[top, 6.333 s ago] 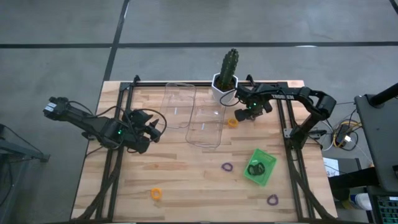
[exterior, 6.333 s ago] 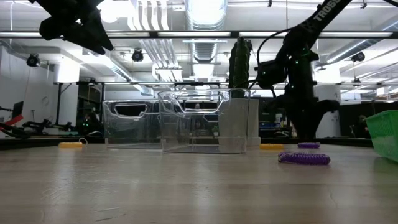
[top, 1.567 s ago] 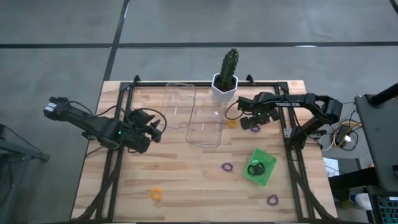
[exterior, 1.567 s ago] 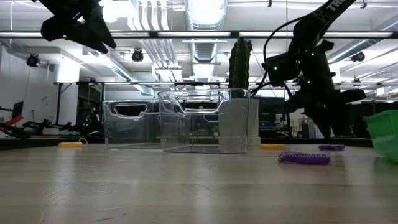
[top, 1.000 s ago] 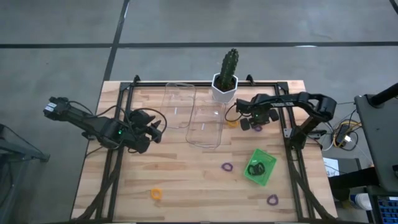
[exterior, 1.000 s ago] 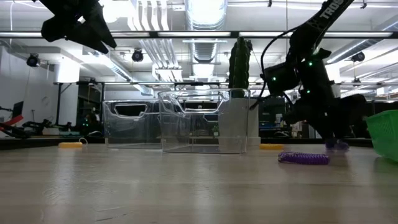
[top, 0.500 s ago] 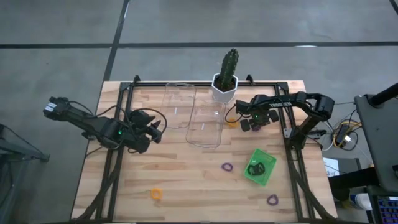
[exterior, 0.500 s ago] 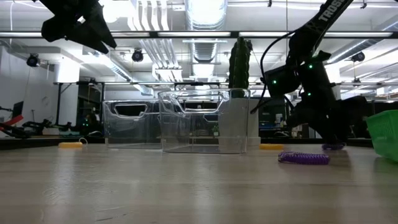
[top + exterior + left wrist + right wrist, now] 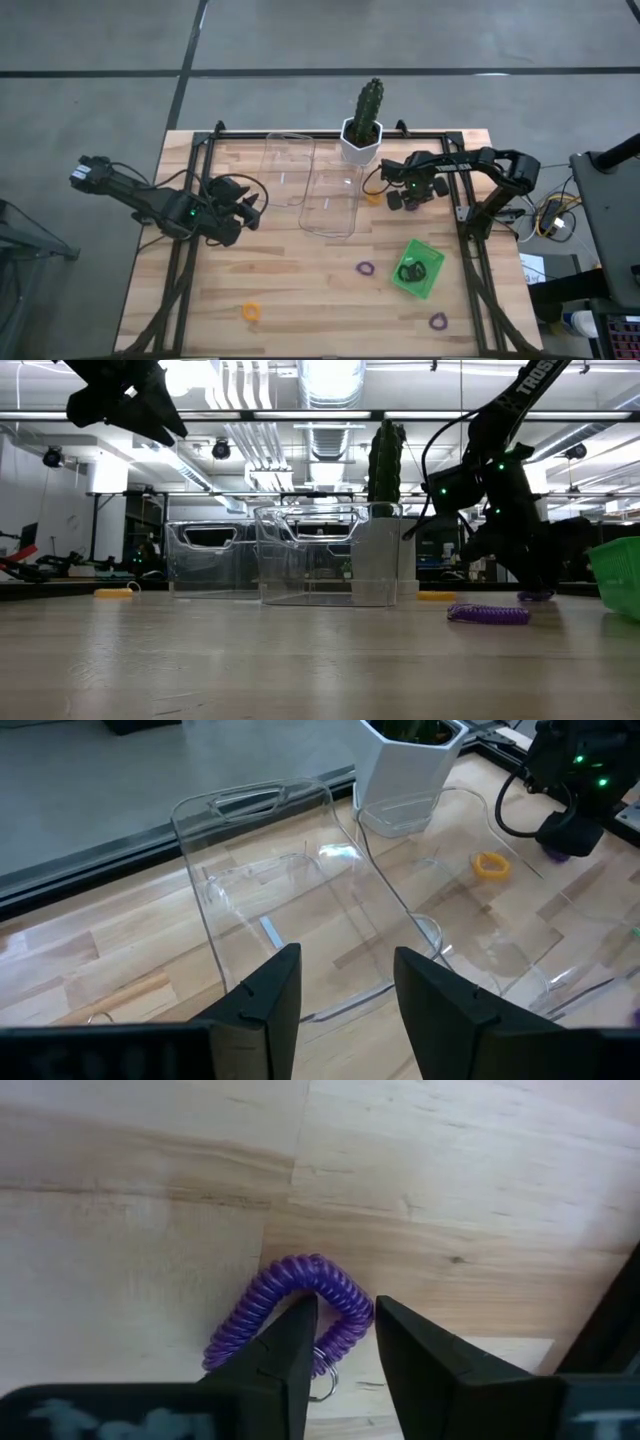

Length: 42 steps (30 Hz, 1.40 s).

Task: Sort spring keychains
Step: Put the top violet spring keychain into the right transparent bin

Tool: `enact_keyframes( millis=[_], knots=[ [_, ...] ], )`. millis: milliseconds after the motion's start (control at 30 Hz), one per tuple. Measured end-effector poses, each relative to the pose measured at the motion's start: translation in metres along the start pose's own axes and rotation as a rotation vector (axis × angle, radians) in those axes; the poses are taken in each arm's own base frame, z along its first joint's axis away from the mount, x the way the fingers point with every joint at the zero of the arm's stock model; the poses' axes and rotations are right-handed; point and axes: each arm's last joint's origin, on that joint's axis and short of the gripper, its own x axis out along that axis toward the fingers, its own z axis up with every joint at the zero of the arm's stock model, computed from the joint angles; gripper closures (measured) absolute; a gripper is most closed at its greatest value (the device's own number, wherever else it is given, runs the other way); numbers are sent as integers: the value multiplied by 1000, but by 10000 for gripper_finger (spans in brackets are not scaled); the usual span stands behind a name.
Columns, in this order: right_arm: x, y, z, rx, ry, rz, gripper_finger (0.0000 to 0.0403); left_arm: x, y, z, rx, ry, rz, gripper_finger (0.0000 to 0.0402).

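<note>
Looking down: a black keychain sits in the green tray; purple and orange ones lie well apart from it. Sorting seems barely begun. Right wrist: right tool is closing around a purple keychain. Left tool gapes empty.

Even, bright overhead light; ceiling lamps flare white at the low view's top, foreground tabletop soft.
</note>
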Motion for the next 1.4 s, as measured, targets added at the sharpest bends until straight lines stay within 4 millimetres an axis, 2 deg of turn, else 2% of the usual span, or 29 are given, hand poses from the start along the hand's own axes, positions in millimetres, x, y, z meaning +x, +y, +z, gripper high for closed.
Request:
enact_keyframes(
  millis=[500, 667, 867, 1000, 1233, 1400],
  knots=[
    [-3, 0, 0, -63, -18, 26, 372, 0, 0, 0, 0, 0, -1, 248],
    [-13, -4, -4, -66, -48, 76, 379, 0, 0, 0, 0, 0, -1, 248],
    [-37, -17, -15, -101, -101, 147, 380, 0, 0, 0, 1, 0, 0, 248],
    [-58, -31, -27, -160, -128, 273, 381, 0, 0, 0, 1, 0, -1, 248],
    [-96, -61, -56, -317, -170, 629, 381, 2, 1, -3, 10, 3, 5, 248],
    [-116, -87, -80, -443, -222, 860, 381, 5, 2, -8, 12, 4, 7, 248]
  ],
)
